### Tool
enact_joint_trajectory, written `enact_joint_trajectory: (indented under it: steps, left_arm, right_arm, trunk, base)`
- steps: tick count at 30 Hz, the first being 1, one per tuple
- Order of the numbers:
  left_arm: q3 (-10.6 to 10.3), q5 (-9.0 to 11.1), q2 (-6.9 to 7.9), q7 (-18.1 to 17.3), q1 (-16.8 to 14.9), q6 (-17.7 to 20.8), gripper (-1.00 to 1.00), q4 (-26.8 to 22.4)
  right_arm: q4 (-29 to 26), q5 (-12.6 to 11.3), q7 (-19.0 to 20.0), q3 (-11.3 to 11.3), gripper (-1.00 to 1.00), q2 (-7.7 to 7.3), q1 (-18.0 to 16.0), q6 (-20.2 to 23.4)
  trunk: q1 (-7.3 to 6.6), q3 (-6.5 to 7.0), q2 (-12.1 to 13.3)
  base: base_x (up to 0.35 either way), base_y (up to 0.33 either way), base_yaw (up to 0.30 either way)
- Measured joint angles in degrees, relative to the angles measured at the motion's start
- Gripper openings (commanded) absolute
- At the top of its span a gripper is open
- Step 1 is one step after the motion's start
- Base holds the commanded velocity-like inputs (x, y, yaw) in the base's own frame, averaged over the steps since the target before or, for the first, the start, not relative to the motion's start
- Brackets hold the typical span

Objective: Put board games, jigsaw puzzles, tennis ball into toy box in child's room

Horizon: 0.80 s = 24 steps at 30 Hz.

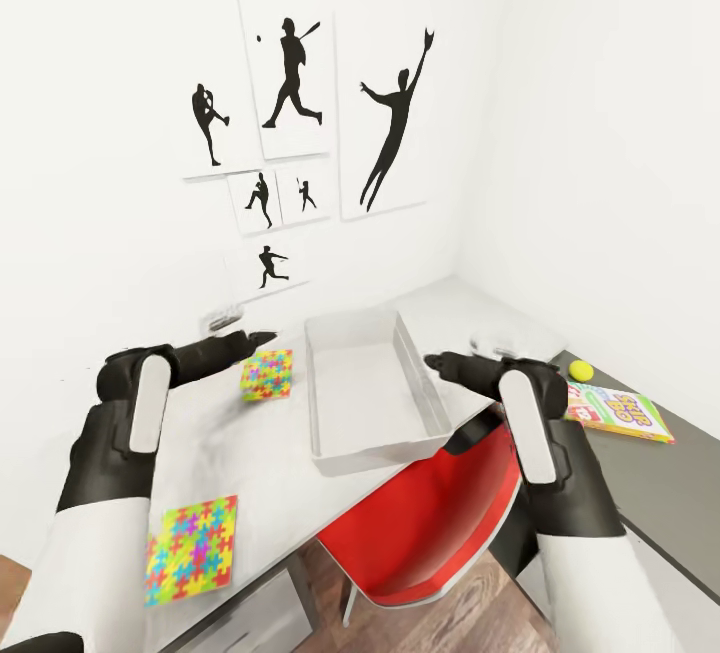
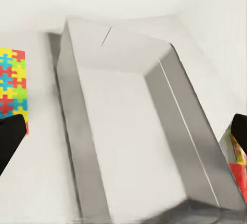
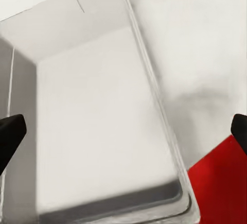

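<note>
The grey toy box [image 1: 365, 453] stands empty in the middle of the pale table [image 1: 470, 313]. One jigsaw puzzle [image 1: 268, 374] lies just left of the box, and a second jigsaw puzzle [image 1: 192, 550] lies near the table's front edge. A board game [image 1: 620, 411] and the tennis ball [image 1: 581, 370] rest on a darker grey surface at the right. My left gripper [image 1: 258, 338] hovers by the farther puzzle, open and empty. To the right of the box my right gripper [image 1: 438, 363] is open and empty. Both wrist views look into the toy box [image 2: 77, 131] [image 3: 154, 95], and the puzzle [image 2: 13, 85] lies beside it.
A red chair [image 1: 440, 523] is pushed under the table in front of the toy box, just below my right arm. White walls with black sports silhouettes [image 1: 290, 73] close off the back and right. Wood floor [image 1: 470, 603] lies below the chair.
</note>
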Motion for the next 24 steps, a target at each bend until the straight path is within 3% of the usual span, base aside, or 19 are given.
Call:
enact_joint_trajectory:
  steps: [1, 3, 4, 5, 6, 8, 9, 11, 14, 16, 19, 24]
  left_arm:
    - [0.0, 2.0, 1.42, -1.4, 1.1, 0.0, 1.00, -0.6]
    - [0.0, 9.5, 7.39, -7.1, 4.9, 0.0, 1.00, -2.1]
    - [0.0, 11.6, 9.20, -8.7, 5.9, 0.0, 1.00, -2.2]
    - [0.0, 15.2, 12.57, -11.4, 7.8, 0.0, 1.00, -2.5]
    - [0.0, 17.2, 14.45, -12.7, 8.9, 0.0, 1.00, -2.5]
    - [0.5, 23.7, 20.50, -17.7, 13.2, -0.1, 1.00, -2.6]
    - [0.9, 25.4, 21.82, -19.0, 14.4, 0.0, 1.00, -2.6]
    - [3.9, 30.2, 24.90, -23.8, 18.5, 0.0, 1.00, -2.5]
    - [8.2, 32.4, 26.14, -28.5, 22.8, 0.0, 1.00, -2.4]
    - [12.2, 33.2, 26.60, -33.0, 27.1, -0.1, 1.00, -2.1]
    - [16.3, 33.4, 26.76, -37.7, 31.3, -0.5, 1.00, -0.5]
    - [18.9, 33.4, 26.96, -40.4, 33.5, -1.9, 1.00, 3.0]
  right_arm:
    - [-0.8, -1.0, 0.1, -0.4, 1.00, -0.36, 1.0, 0.0]
    - [-2.5, -5.2, 1.3, -2.8, 1.00, -1.74, 4.4, 0.0]
    - [-2.8, -6.5, 2.0, -3.5, 1.00, -2.08, 5.3, -0.1]
    - [-3.2, -8.4, 3.8, -5.2, 1.00, -2.75, 6.8, -0.1]
    - [-3.3, -9.4, 4.9, -6.1, 1.00, -3.12, 7.7, -0.1]
    - [-3.6, -11.3, 11.1, -9.8, 1.00, -4.59, 11.2, -0.1]
    - [-3.7, -11.8, 13.2, -10.9, 1.00, -4.97, 12.2, -0.1]
    - [-3.8, -13.2, 21.4, -15.0, 1.00, -6.24, 15.8, -0.4]
    - [-3.8, -13.9, 30.5, -19.3, 1.00, -6.90, 19.4, -2.0]
    - [-3.9, -13.8, 38.8, -22.4, 1.00, -7.19, 23.0, -4.7]
    - [-3.9, -13.6, 47.1, -24.1, 1.00, -7.52, 26.0, -7.1]
    - [-3.7, -13.2, 52.1, -24.5, 1.00, -7.53, 27.3, -8.7]
  trunk:
    - [0.01, 0.01, 0.0]
    - [0.00, 0.00, 0.0]
    - [0.01, 0.01, 0.0]
    - [0.00, 0.00, 0.0]
    - [0.00, 0.01, 0.0]
    - [0.00, 0.00, 0.0]
    - [0.00, 0.01, 0.0]
    - [0.00, 0.00, 0.0]
    - [0.00, 0.00, 0.0]
    - [0.00, 0.00, 0.0]
    - [0.00, 0.00, 0.0]
    - [0.02, 0.01, 0.0]
  base:
    - [0.000, 0.000, 0.000]
    - [0.000, 0.000, 0.000]
    - [0.000, 0.000, 0.000]
    - [0.000, 0.000, 0.000]
    - [0.000, 0.000, 0.000]
    - [0.000, 0.000, 0.000]
    - [0.000, 0.000, 0.000]
    - [0.000, 0.000, 0.000]
    - [0.000, 0.000, 0.000]
    - [0.000, 0.000, 0.000]
    - [0.000, 0.000, 0.000]
    - [-0.055, -0.012, 0.000]
